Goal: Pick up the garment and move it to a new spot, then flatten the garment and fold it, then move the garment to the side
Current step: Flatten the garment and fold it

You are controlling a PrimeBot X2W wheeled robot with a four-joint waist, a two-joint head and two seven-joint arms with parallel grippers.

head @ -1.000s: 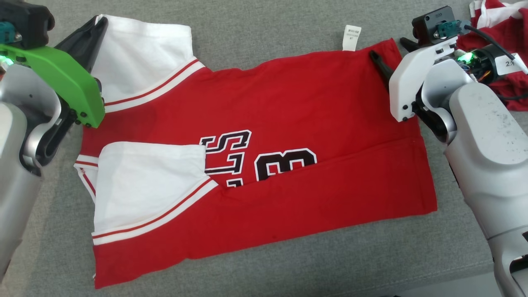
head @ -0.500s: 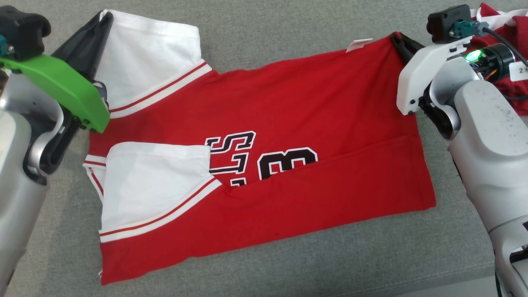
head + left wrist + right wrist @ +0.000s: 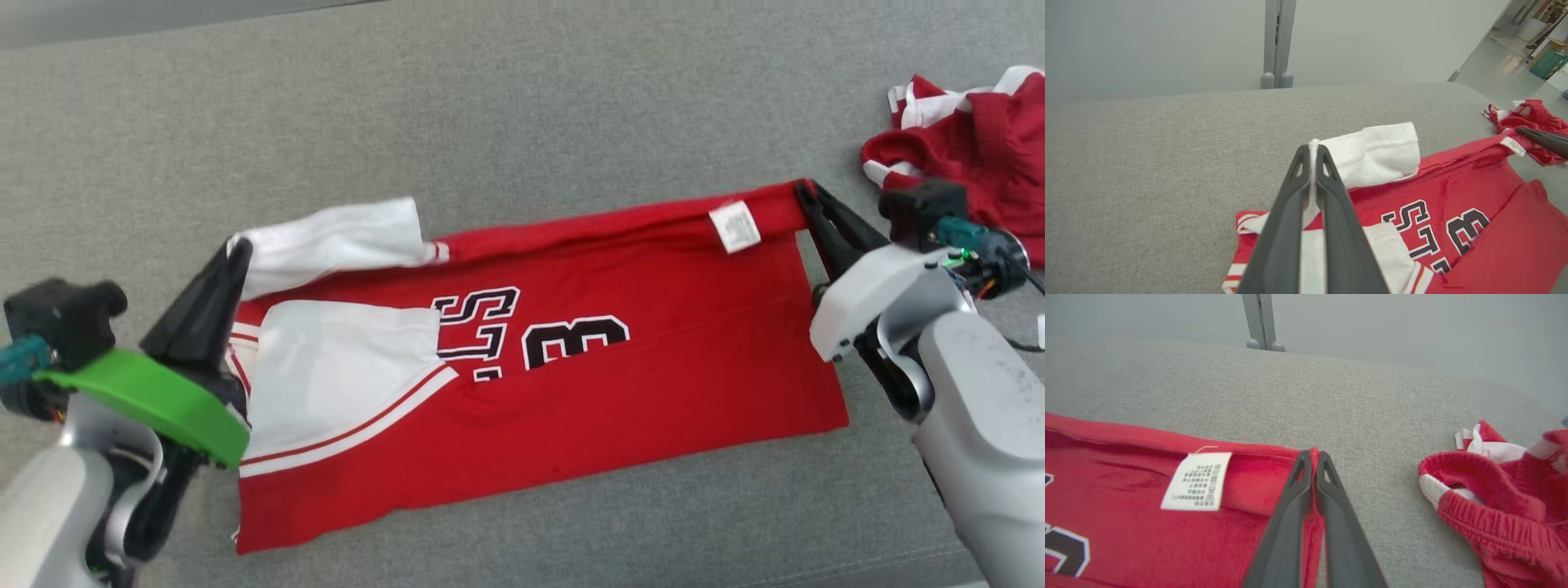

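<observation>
The garment (image 3: 620,392) is a red jersey with white sleeves and black lettering, lying sideways on the grey surface, its far edge lifted and folding toward me. My left gripper (image 3: 239,247) is shut on the white sleeve end at the garment's far left corner; in the left wrist view the left gripper (image 3: 1313,148) pinches white cloth. My right gripper (image 3: 804,189) is shut on the red hem corner at the far right, beside the white label (image 3: 734,226). In the right wrist view the right gripper (image 3: 1312,455) clamps the red edge of the garment (image 3: 1118,506).
A second crumpled red and white piece of clothing (image 3: 971,147) lies at the far right, close to my right arm; it also appears as red clothing (image 3: 1502,498) in the right wrist view. The grey cushioned surface (image 3: 522,106) stretches beyond the garment. A grey wall post (image 3: 1276,45) stands behind.
My right gripper went from open beside the hem corner to shut on it. Both grippers have lifted the garment's far edge and drawn it toward me. The camera view has also shifted.
</observation>
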